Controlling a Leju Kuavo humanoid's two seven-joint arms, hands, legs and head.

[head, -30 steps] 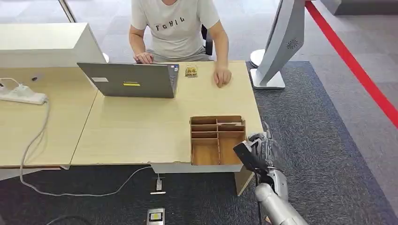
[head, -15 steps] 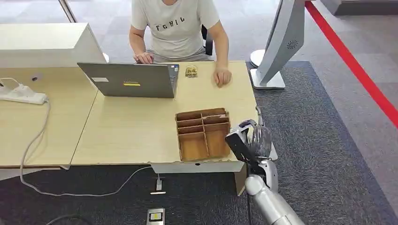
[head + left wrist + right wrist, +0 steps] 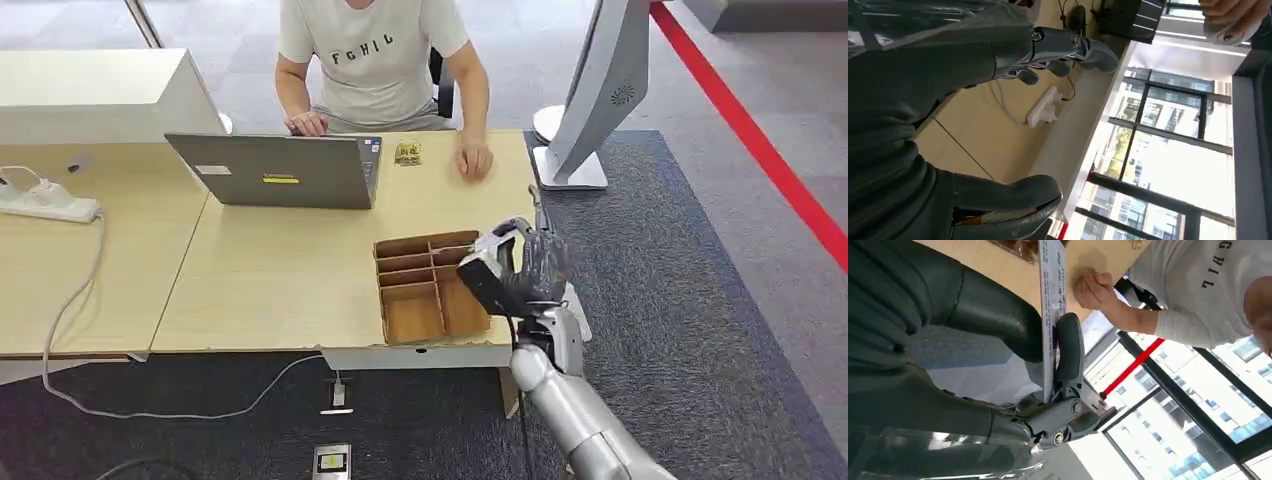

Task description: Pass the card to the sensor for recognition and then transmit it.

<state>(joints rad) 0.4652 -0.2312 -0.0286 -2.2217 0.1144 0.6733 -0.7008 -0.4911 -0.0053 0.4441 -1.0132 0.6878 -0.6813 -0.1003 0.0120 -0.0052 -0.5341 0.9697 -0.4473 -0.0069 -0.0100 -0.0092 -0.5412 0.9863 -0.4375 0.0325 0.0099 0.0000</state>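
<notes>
Card [image 3: 486,283] pinched edge-on between thumb and fingers of right robot hand [image 3: 527,272], above the right edge of the wooden divided tray [image 3: 425,290] on the surface [image 3: 280,270]. Left robot hand [image 3: 973,125] spread, holding nothing. Laptop [image 3: 280,170] at far side; person's hand [image 3: 474,161] resting curled on the surface beyond the tray.

We see the card [image 3: 1052,300] edge-on, its far end cut off; the right robot hand [image 3: 520,270] hides the tray's [image 3: 425,290] corner behind it.
</notes>
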